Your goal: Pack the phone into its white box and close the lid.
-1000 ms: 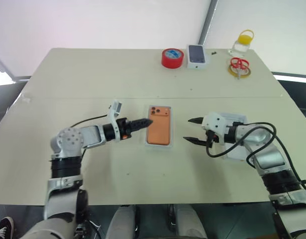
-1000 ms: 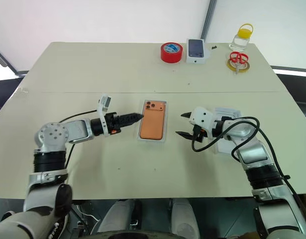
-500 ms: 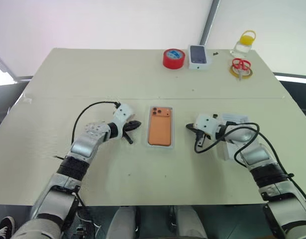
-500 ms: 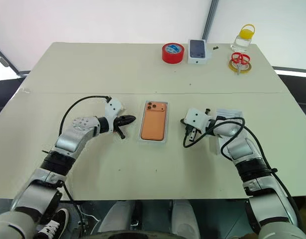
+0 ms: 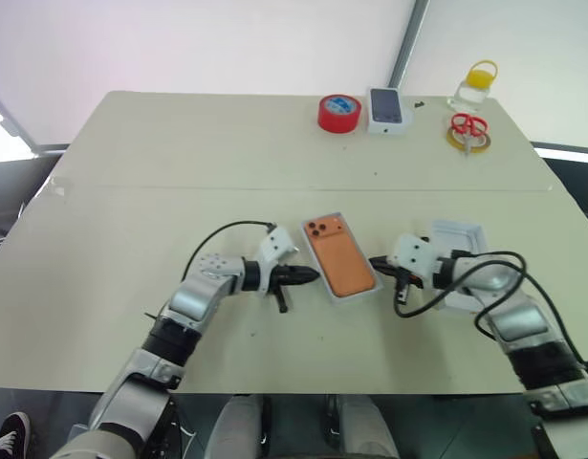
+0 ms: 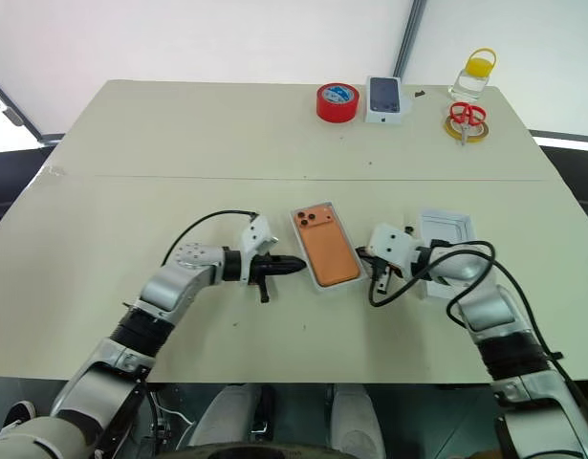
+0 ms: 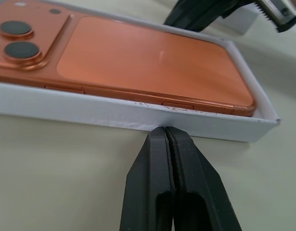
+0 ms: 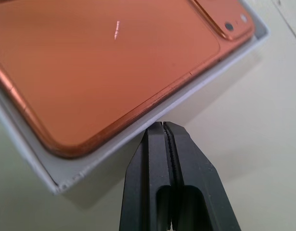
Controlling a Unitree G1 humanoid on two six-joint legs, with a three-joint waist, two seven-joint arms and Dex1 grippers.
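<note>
Rotated since 1 s ago: phone (image 5: 340,263) in white box (image 5: 375,283), now skewed at table (image 5: 179,153) center. Left gripper (image 5: 313,275) pressed together, tip at box's left wall; right gripper (image 5: 374,261) pressed together at right wall, only the left moved in. Lid (image 5: 458,247) just right, under right arm. Risk: uneven side pushes spin box further, or arm/cable drags lid away.
</note>
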